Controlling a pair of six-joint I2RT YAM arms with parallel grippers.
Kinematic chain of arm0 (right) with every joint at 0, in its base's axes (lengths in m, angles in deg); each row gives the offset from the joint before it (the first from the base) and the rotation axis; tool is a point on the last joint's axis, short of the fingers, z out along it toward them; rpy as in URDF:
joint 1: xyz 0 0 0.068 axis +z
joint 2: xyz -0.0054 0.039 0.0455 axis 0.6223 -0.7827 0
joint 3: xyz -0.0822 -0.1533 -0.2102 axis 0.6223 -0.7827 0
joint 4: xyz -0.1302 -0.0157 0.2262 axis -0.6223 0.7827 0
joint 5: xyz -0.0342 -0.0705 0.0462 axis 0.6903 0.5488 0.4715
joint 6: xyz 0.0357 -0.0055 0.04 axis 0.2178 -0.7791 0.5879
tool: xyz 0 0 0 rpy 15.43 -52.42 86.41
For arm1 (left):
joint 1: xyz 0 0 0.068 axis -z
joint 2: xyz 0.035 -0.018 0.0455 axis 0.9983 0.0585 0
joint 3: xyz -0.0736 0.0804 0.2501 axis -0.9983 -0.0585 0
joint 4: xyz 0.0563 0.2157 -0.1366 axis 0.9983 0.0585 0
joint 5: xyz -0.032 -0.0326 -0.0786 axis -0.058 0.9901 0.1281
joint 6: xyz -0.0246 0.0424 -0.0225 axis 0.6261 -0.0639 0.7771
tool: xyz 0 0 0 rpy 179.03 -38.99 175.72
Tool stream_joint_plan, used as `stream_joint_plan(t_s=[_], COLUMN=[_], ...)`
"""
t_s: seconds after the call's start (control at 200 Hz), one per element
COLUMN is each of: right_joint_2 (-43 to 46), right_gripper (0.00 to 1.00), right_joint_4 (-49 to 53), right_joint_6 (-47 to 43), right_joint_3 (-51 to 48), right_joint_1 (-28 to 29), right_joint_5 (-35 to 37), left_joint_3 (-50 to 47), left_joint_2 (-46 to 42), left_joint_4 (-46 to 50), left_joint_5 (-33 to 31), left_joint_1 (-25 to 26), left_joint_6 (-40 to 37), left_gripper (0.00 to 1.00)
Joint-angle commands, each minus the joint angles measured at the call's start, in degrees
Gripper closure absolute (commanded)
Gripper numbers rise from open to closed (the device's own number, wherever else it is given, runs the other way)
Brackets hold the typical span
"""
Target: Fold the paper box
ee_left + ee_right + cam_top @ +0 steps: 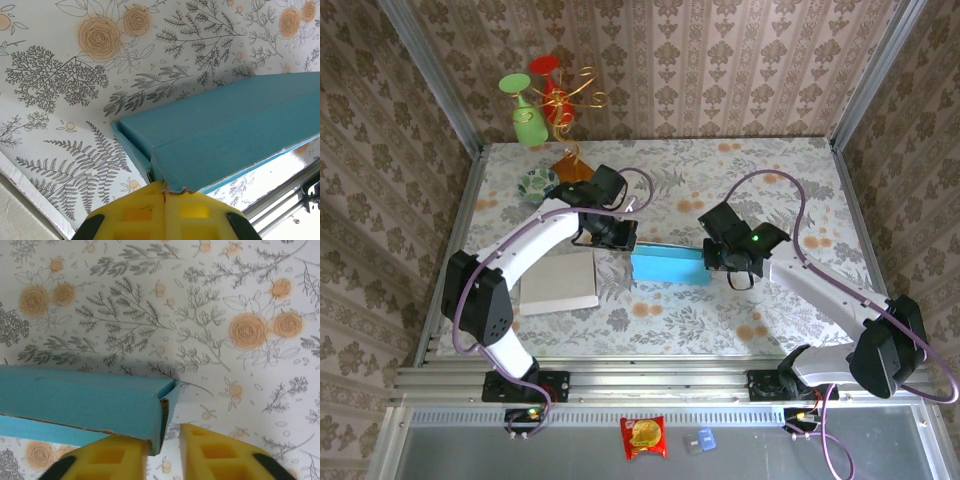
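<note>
While pinching box (235,125) at nine o'clock with left gripper (164,194), shows right gripper (163,440) parted at three; mid-fold, next likely regrip.

Top camera overhead, facing down; wrist cameras close above table (700,170) (all share blue box (668,267)).

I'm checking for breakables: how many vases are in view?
2. A green vase stands at the table's back-left corner; a red vase stands just behind it, beside gold wire curls. Others might be hidden.
</note>
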Motion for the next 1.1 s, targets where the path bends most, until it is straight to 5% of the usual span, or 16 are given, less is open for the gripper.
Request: stream_joint_plan(t_s=[0.0,0.25,0.525,0.76,1.095], right_joint_2=[1.5,6.9,15.5,15.9,13.9], right_gripper=[0.68,0.56,0.44,0.39,0.38], right_joint_4=[3.9,3.9,-18.3,-21.4,-31.4], right_joint_6=[9.1,32.6,71.0,75.7,74.8], right_joint_3=[1.8,0.3,-14.3,-16.0,-20.7], right_joint_1=[0.1,-3.1,-2.6,-2.3,-2.5], right_joint_5=[-4.9,-10.6,-11.1,-5.5,-7.8], left_joint_3=[-2.0,-2.6,-3.5,-4.0,-3.8], left_joint_2=[0.1,-0.6,-1.4,-1.9,-1.9], left_joint_4=[2.1,1.2,-0.1,-0.7,-0.7], left_joint_5=[-1.5,-2.2,-3.3,-4.0,-4.1], left_joint_1=[0.8,1.1,1.8,2.2,2.5], left_joint_6=[1.2,1.7,2.3,2.7,2.6], left_gripper=[0.96,0.96,0.97,0.97,0.97])
